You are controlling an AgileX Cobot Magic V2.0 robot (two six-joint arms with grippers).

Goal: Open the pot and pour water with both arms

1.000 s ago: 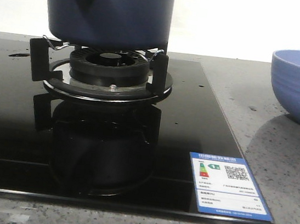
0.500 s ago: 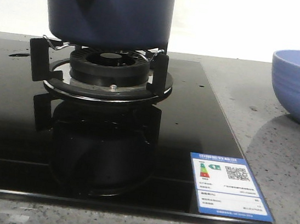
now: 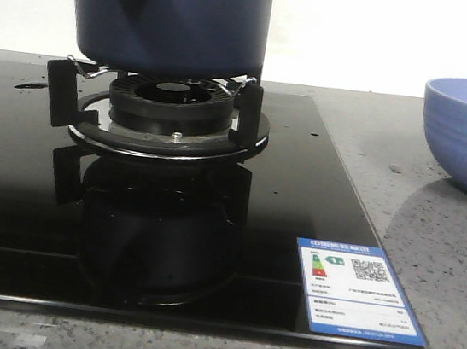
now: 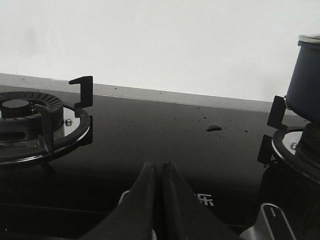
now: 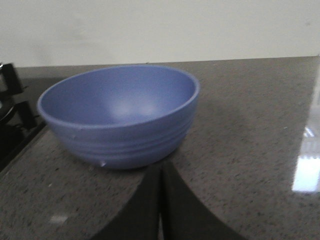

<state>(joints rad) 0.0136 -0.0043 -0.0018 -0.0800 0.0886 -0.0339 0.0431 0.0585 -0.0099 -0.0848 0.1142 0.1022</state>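
Off to the right of the left gripper (image 4: pixel 159 172), fingers pressed together empty, the pot (image 4: pixel 306 82) was seen upright on its burner, nearer that arm; right gripper (image 5: pixel 160 175) likewise closed.

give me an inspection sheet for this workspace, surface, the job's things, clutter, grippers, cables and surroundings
Surface: glossy black hob set in a grey speckled counter; small droplets on the glass behind the burners.
Job's things: pot sits on the burner stand, side stub toward the front left; its top is out of the front view. Bowl stands empty on the counter to the right of the hob.
Clutter: energy label stuck on the hob's front right corner; second, bare burner further left.
Grippers: left gripper shut, empty, low over the glass; right gripper shut, empty, facing the bowl.
Cables: nothing seen.
Surroundings: plain white wall behind.
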